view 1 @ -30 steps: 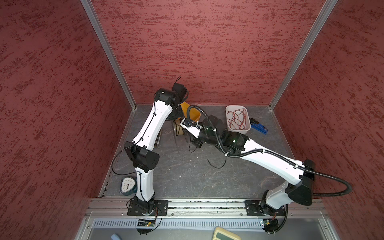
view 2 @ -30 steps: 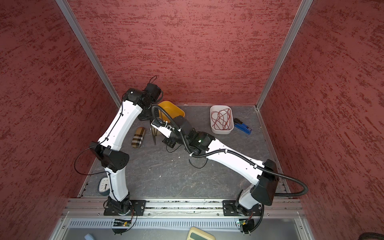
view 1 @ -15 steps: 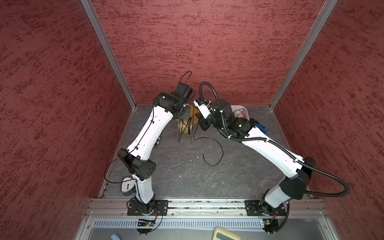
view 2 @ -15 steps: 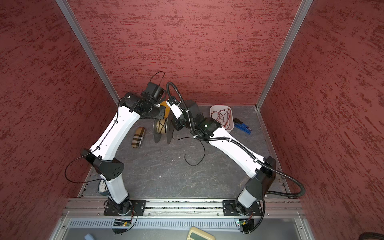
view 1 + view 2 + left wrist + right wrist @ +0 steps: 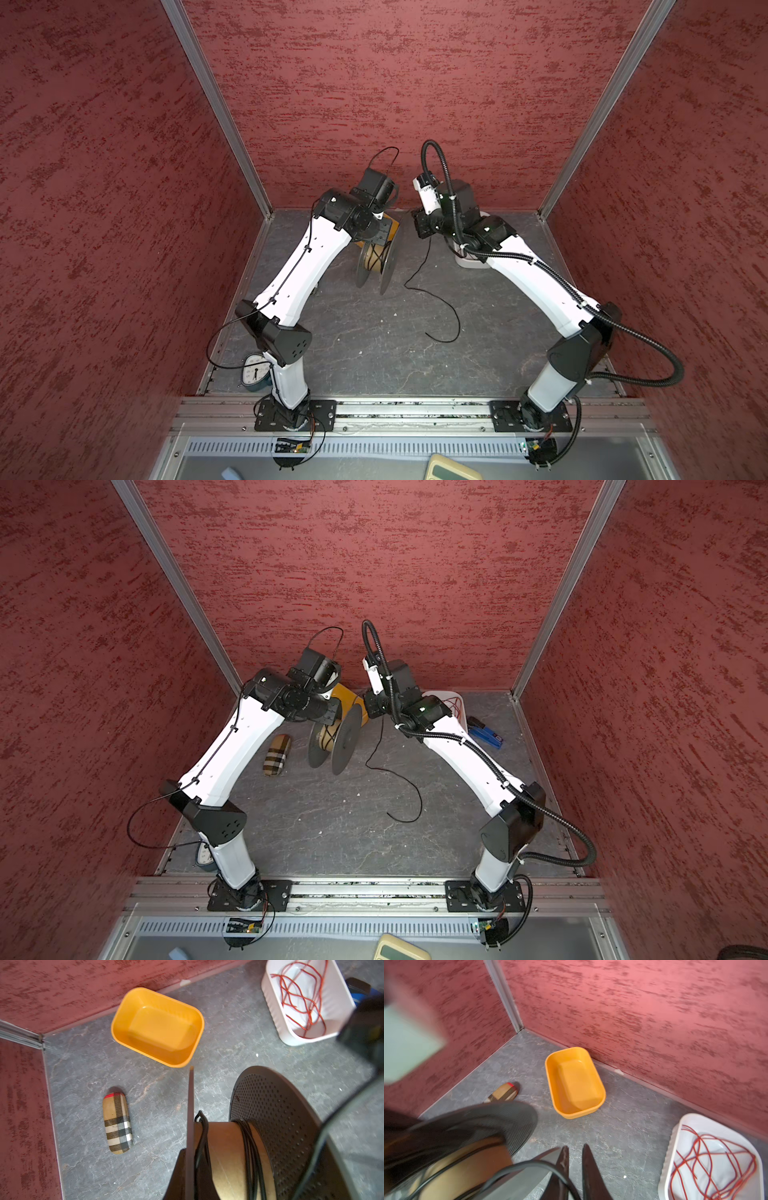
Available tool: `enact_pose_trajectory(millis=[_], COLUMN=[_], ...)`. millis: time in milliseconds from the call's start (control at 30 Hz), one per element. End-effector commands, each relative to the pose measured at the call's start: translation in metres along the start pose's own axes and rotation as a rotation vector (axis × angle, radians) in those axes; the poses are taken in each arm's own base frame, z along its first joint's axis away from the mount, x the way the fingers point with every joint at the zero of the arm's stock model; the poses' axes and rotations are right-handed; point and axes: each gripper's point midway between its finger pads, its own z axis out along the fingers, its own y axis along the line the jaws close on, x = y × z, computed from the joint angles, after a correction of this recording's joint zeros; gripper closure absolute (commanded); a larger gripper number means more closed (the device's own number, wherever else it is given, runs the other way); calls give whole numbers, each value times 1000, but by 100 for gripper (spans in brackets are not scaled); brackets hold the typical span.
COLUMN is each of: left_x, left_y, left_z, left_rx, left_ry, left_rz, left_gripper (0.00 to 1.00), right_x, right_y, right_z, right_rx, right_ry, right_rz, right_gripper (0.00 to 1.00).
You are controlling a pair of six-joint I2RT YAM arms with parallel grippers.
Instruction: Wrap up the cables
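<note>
The left gripper (image 5: 190,1159) is clamping one flange of the grey spool (image 5: 374,264). The thin black cable (image 5: 251,1147) is circling its tan core in a few turns. It is then trailing rightward across the right gripper (image 5: 575,1149), whose fingers are barely parted, and curling loosely on the floor (image 5: 374,353).

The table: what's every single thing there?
spool: 1, grey with brown core, back middle
cable: 1, black, partly on spool, rest on floor
orange tub: 1, orange, back wall
white tub: 1, white, back right
red wires: tangle, red, in white tub
plaid case: 1, tan, left of spool
blue tool: 1, blue-black, beside white tub
dial: 1, white-faced, front left
beige device: 1, beige, front edge
left gripper: 1, black, shut on spool
right gripper: 1, black, slightly open, at cable
</note>
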Motion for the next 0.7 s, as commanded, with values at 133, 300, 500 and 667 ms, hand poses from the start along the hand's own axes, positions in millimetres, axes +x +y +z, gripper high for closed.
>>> enact_pose_trajectory(millis=[133, 300, 500, 667], left_x=[6, -3, -14, -22], left_y=[-6, -11, -8, 8], left_z=[-40, -69, -109, -139], left_rx=[94, 175, 230, 214], left_ry=[-84, -197, -367, -493], left_rz=[31, -5, -39, -86], left_gripper=[100, 100, 100, 100], right_x=[-21, 3, 38, 61], right_y=[-38, -52, -53, -50], right_z=[-15, 0, 22, 26], right_rx=[-18, -57, -125, -154], right_ry=[-59, 10, 116, 122], right_rz=[166, 257, 326, 317], right_gripper=[86, 85, 78, 62])
